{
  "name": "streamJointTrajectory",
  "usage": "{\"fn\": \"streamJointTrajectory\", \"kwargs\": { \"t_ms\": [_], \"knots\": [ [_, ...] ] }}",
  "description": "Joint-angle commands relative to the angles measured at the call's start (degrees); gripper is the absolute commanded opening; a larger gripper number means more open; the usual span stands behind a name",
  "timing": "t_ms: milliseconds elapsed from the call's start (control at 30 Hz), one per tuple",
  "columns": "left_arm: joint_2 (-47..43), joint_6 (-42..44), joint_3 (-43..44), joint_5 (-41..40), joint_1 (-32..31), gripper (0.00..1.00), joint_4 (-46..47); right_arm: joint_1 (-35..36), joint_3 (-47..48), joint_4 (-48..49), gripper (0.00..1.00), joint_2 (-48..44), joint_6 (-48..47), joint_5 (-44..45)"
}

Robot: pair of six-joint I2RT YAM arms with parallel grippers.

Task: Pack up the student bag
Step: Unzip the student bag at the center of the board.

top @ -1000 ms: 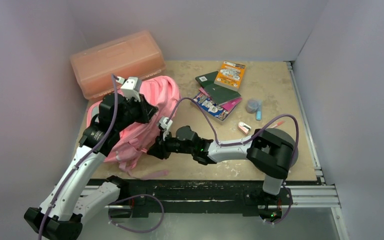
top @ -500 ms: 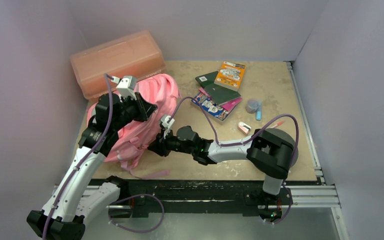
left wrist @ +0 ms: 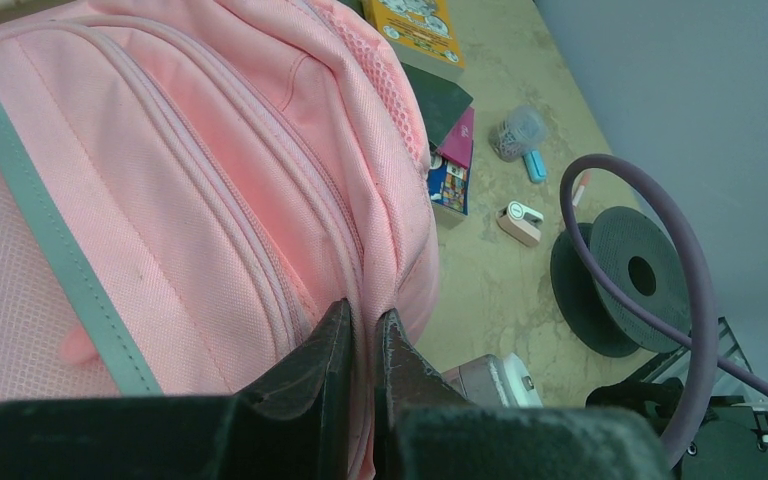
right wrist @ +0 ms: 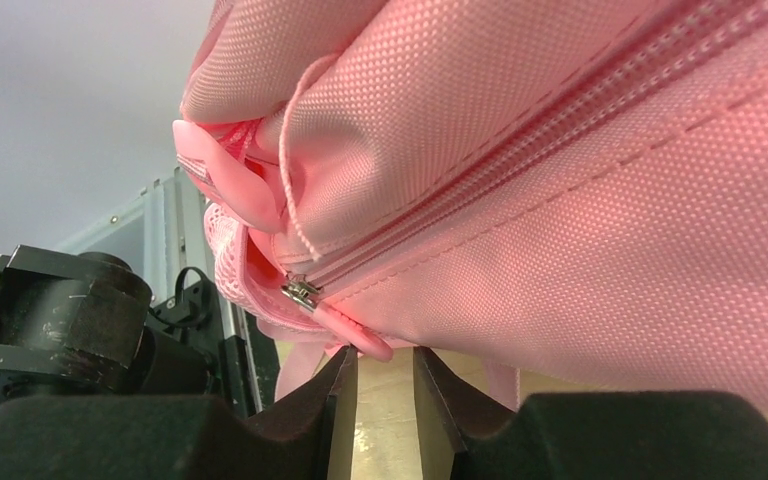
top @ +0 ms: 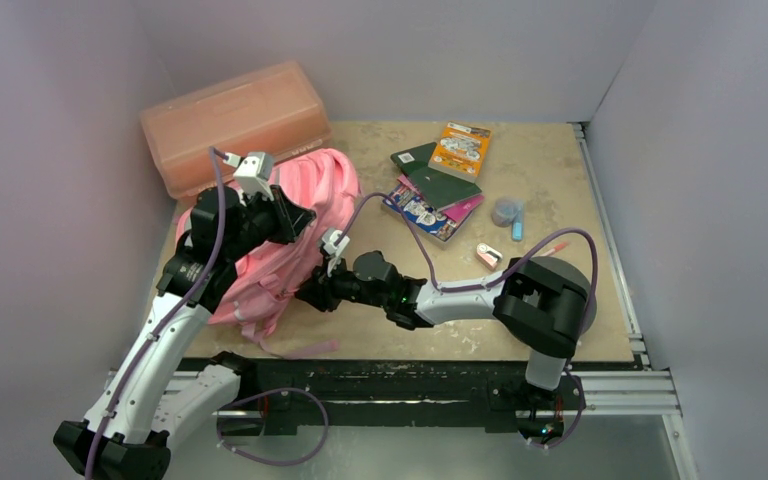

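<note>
Pink student bag (top: 332, 185), zip pull (right wrist: 353, 335) right-wrist only

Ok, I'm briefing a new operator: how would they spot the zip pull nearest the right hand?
Find the pink bag on the left side of the table, then its edge where the right hand sits. Just above that hand, a pink tab pull hangs from a small silver slider, the only metal among pink fabric and loose thread.
</note>
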Motion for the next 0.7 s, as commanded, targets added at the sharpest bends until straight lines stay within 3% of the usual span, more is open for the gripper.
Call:
{"fn": "streamJointTrajectory", "kwargs": {
  "t_ms": [0,567,600,667],
  "knots": [
    [-1.6,-2.1,0.7,2.7,0.4,0.0,9.2,0.3,1.7,0.7,0.32,-0.7,-1.6,2.2],
    [-1.0,-2.7,0.7,3.4,0.6,0.0,9.6,0.4,6.2,-0.1,0.43,2.5,-1.0,-3.4],
    [-1.0,-2.8,0.7,3.4,0.7,0.0,9.6,0.4,6.3,0.0,0.42,2.7,-1.2,-4.3],
    [-0.9,-2.8,0.8,3.4,0.8,0.0,9.4,0.5,5.8,1.3,0.28,2.6,-2.1,-6.4]
  ]
}}
